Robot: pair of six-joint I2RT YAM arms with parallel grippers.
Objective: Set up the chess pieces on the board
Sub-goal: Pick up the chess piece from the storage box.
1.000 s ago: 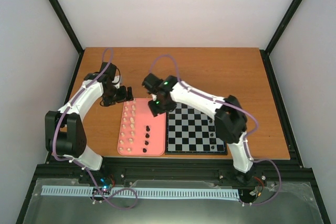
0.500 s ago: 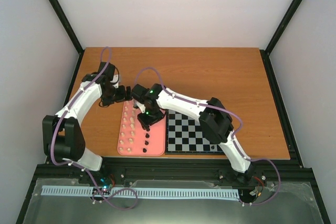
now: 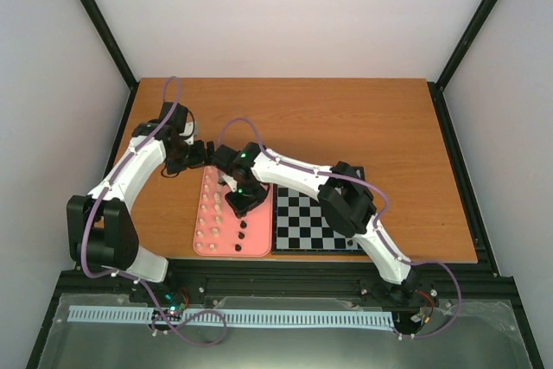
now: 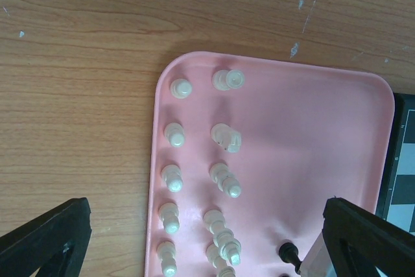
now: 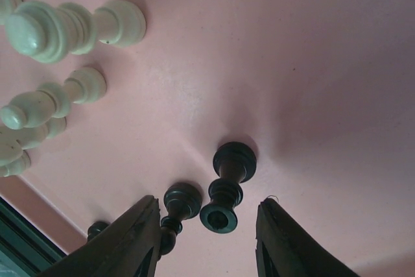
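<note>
The pink tray (image 3: 259, 244) holds two columns of cream-white pieces (image 3: 207, 209) and a few black pieces (image 3: 242, 234). My right gripper (image 3: 241, 202) is low over the tray, open. In the right wrist view it (image 5: 209, 203) straddles an upright black piece (image 5: 228, 186) without touching it. A second black piece (image 5: 176, 207) stands against the left finger (image 5: 133, 238), a third (image 5: 97, 228) behind it. My left gripper (image 3: 199, 155) hovers open and empty at the tray's far left corner. In its view (image 4: 207, 207) white pieces (image 4: 224, 176) lie below. The board (image 3: 302, 226) lies right of the tray.
The board's edge (image 4: 405, 160) shows at the right of the left wrist view, along with a black piece (image 4: 286, 250) and part of the right gripper (image 4: 318, 257). Bare wooden table (image 3: 346, 118) lies beyond the tray and the board.
My right gripper has moved left from the board's far left corner onto the tray and come down around a black piece. The left arm has barely moved.
</note>
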